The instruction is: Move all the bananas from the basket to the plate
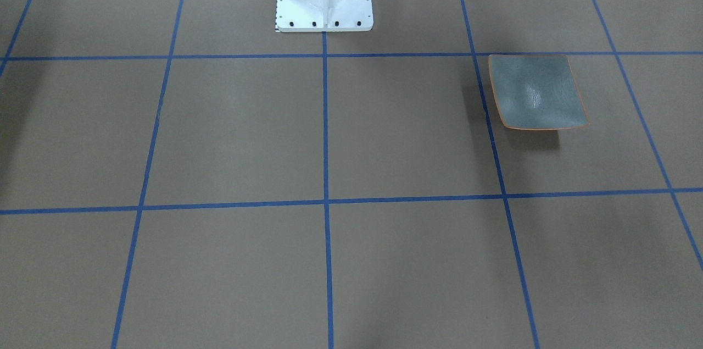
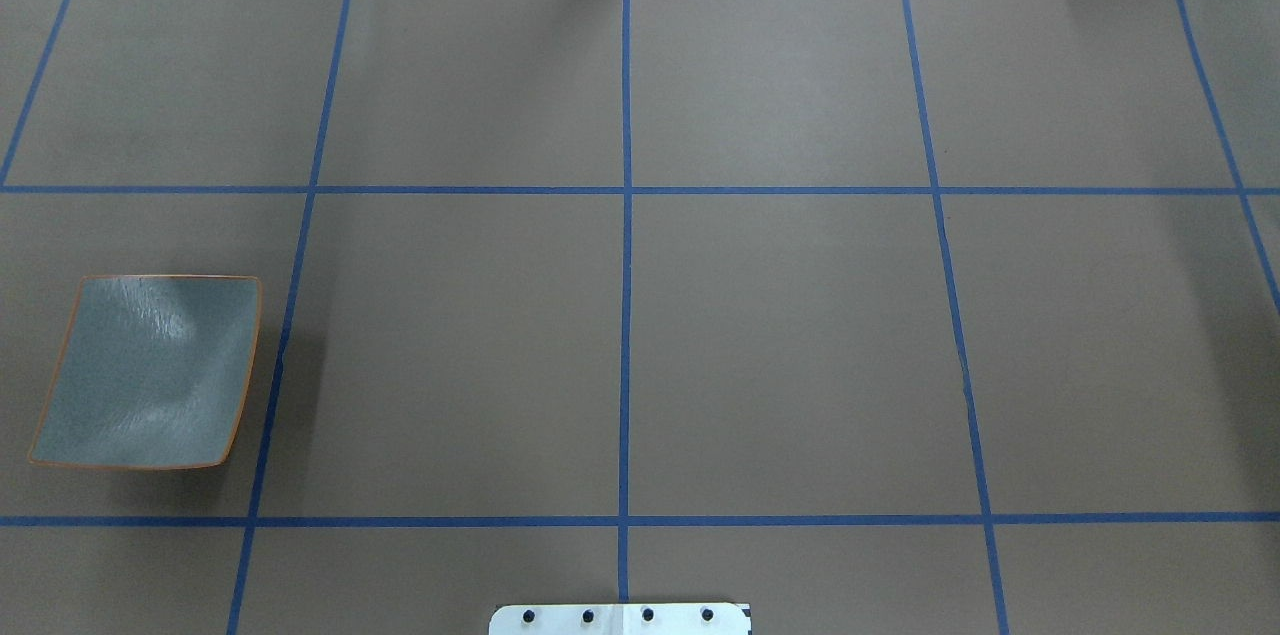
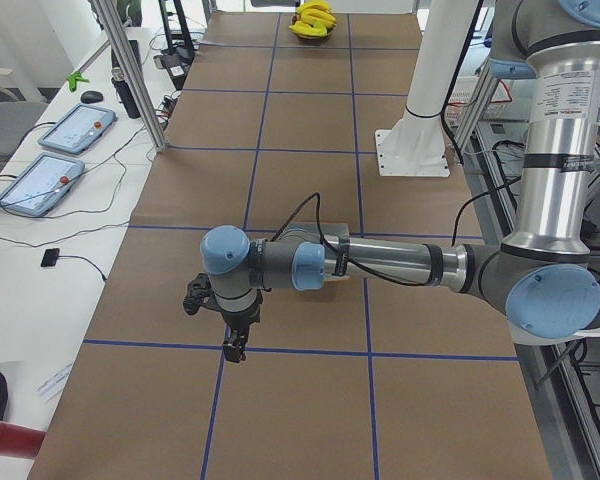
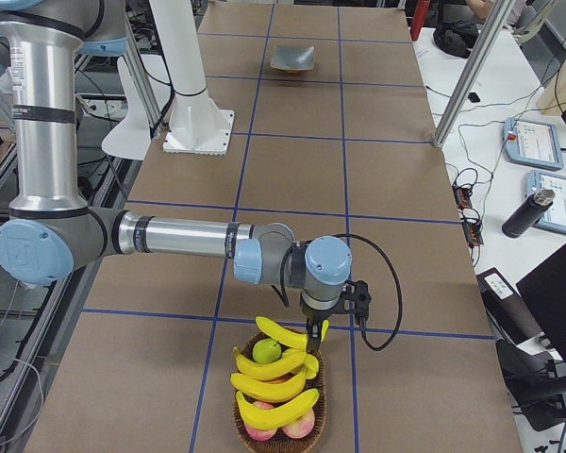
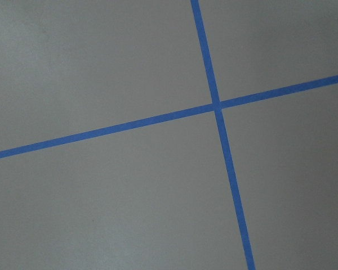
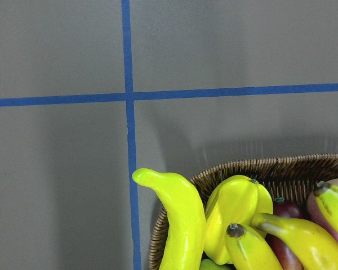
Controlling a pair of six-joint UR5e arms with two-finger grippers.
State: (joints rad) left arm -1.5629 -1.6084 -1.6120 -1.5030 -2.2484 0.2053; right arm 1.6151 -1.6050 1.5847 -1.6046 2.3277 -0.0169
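Exterior right view: the right end effector [image 4: 313, 332] is being held pointing down, just above the topmost of the bananas [image 4: 269, 387]. Its opening cannot be told from this angle, and no fingers are being shown in the right wrist view. It is probably being lined up for a first pick, since the top banana is the least buried.

The bananas are being carried stacked across the basket [image 6: 242, 166], with a green apple [image 4: 267, 351] and reddish fruit [image 4: 264, 432] among and under them. One banana tip is being left hanging over the wicker rim, which gives a free end to grab.

The left end effector [image 3: 235, 350] is being hung over a blue tape cross, near the plate [image 2: 150, 370]. Its gap also cannot be told. It is likely being parked there to receive or place fruit.

The plate is being kept bare, so no transfer is being counted yet. It is sitting at the robot's left end of the table [image 2: 780, 335], well apart from the basket at the right end, so a long carry or a hand-over is being implied.

Nothing is being shown on the middle squares in the overhead view. The white pedestal [image 4: 198, 123] on the robot's side is being noted as the only obstacle along that path. The plate's upturned rim is being flagged for a low, flat release.
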